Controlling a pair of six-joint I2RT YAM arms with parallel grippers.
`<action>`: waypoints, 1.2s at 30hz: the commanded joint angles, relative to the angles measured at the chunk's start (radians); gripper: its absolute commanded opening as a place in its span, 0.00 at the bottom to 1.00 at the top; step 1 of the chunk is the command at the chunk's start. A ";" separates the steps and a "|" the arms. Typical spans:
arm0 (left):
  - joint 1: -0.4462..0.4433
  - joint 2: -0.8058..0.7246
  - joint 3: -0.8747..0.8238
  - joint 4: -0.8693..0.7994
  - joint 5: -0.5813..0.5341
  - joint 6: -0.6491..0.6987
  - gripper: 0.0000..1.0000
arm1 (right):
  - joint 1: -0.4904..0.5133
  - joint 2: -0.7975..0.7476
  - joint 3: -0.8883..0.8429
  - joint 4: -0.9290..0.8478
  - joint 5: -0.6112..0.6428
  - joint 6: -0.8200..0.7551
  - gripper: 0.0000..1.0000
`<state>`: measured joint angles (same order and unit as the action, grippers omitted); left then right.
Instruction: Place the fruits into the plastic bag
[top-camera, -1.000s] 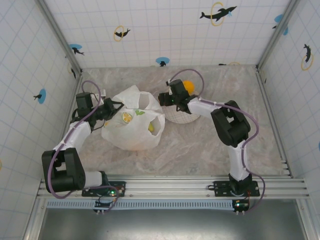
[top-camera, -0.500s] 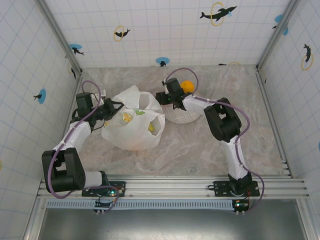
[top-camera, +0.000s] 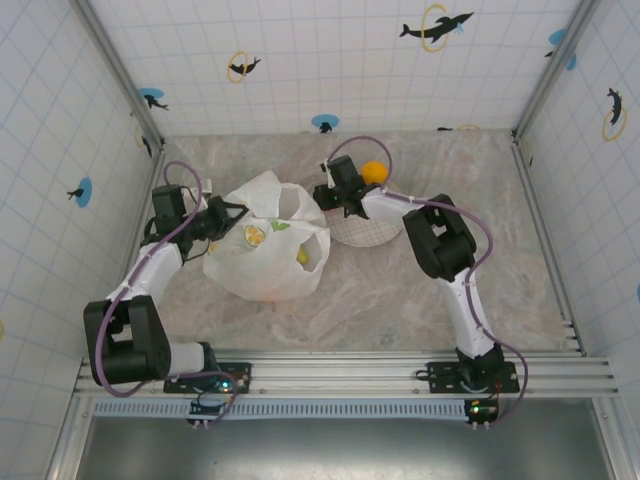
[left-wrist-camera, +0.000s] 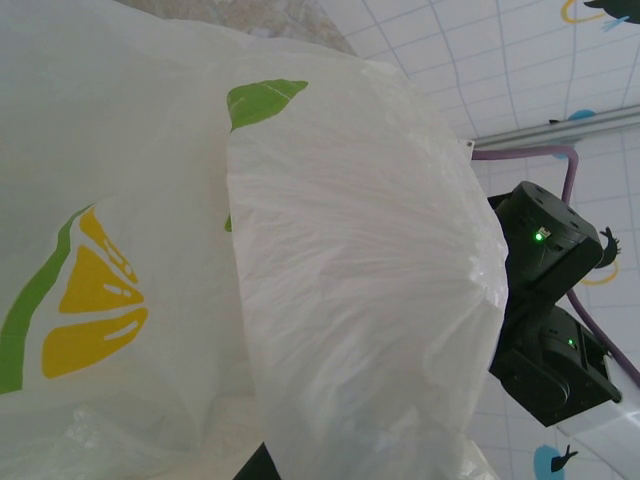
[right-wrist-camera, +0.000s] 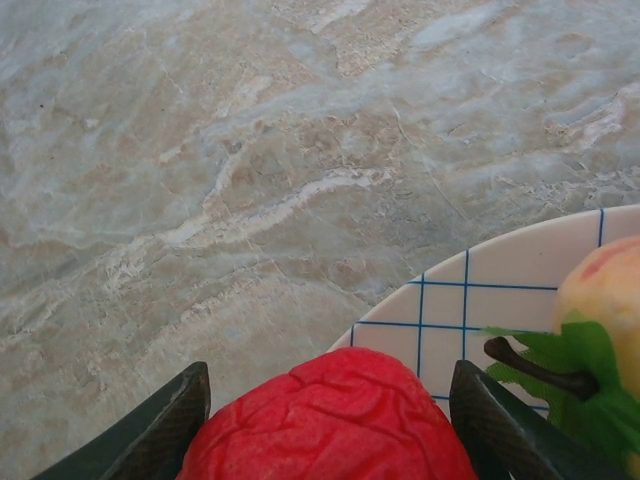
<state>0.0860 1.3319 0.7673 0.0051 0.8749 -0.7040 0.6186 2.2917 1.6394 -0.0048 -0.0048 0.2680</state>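
Flanking the red strawberry (right-wrist-camera: 326, 428), right end effector (right-wrist-camera: 327, 385) seemingly pinches it; left end effector (top-camera: 230, 213) pinches plastic bag (top-camera: 268, 268).

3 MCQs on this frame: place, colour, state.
1. The red fruit sits: A) on bare table B) between the right hand's fingers, at the rim of the plate C) at the table's near edge.
2. The plate's grid lines are: A) blue B) red C) black.
3. The left hand is: A) open over the plate B) shut on the plastic bag C) open on the table.
B: fingers flank it. A: blue on white. B: it pinches the bag's edge.
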 joint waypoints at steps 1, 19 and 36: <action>0.007 0.010 0.023 -0.009 0.020 0.026 0.00 | 0.000 -0.040 -0.001 -0.011 -0.012 -0.012 0.59; -0.005 -0.006 0.009 0.033 0.056 -0.003 0.00 | -0.041 -0.568 -0.587 0.215 -0.136 0.027 0.55; -0.055 -0.031 0.004 0.036 0.029 -0.006 0.00 | 0.195 -0.743 -0.796 0.388 -0.255 0.033 0.53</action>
<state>0.0437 1.3205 0.7673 0.0322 0.9077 -0.7124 0.7799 1.6024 0.8726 0.3241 -0.2470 0.3180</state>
